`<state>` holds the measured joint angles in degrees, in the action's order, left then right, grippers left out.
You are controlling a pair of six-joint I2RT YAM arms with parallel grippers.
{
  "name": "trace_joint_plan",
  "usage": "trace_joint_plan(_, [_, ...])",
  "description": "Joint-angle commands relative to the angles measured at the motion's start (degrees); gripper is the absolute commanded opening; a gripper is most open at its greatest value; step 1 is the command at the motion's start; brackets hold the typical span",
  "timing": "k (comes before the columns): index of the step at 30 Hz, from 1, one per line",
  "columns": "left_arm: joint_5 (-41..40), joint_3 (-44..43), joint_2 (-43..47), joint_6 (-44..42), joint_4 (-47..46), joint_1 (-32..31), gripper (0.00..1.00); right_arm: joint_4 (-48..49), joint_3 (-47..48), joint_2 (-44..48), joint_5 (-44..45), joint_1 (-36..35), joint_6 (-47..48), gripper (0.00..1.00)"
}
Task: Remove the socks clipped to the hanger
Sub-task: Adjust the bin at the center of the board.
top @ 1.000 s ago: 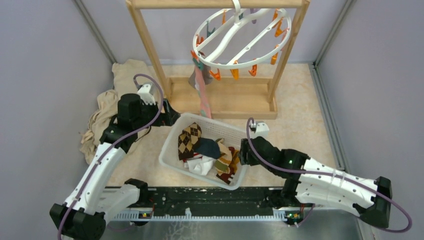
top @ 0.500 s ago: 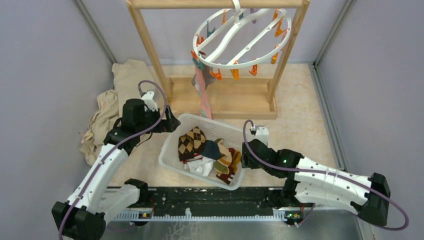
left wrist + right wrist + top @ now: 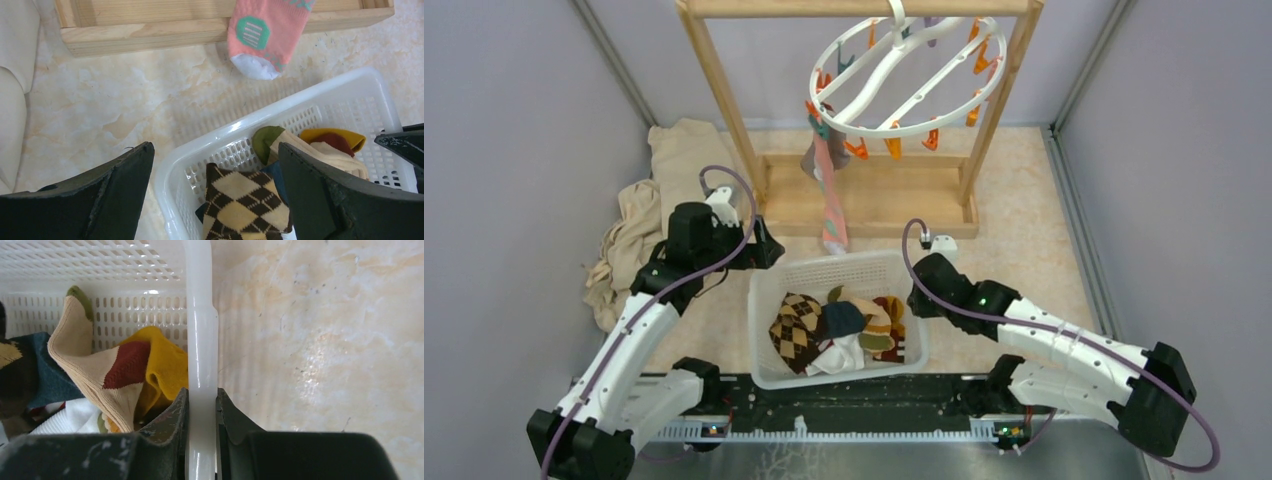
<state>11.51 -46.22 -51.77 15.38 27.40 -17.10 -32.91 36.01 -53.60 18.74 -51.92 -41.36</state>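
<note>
Right gripper point(image 3: 201, 402) clamps the basket rim point(image 3: 200, 315). Left gripper point(image 3: 215, 155), jaws wide, sits nearer the pink sock point(image 3: 262, 35) hanging vertically ahead

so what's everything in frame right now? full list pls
table: one, beige marbled, under it all
wooden frame: one, pale wood, far side
hanger: one, white ring, hung from the frame's top bar
clips: several, orange and teal, dangling around the ring
pink sock: one, pink with teal pattern, clipped at the ring's left side
grey sock: one, grey, clipped beside it
basket: one, white perforated, in front of the frame
loose socks: pile, count unclear; brown argyle, navy, white, cream-red, mustard; in the basket
cloth: one heap, beige, left of the frame
left gripper: open, above the basket's far left corner
right gripper: shut on the basket's right rim
</note>
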Motion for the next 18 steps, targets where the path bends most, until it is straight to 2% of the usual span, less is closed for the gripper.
trace_joint_plan(1, [0.78,0.75,1.39,0.09,-0.81,0.05,0.99,-2.69,4.12,-0.23,0.65,2.37,7.33,0.01])
trace_joint_plan(18, [2.26,0.96,1.05,1.15,-1.6,0.01,0.99,-4.62,-1.98,6.23,6.49,2.53,-4.09,0.0])
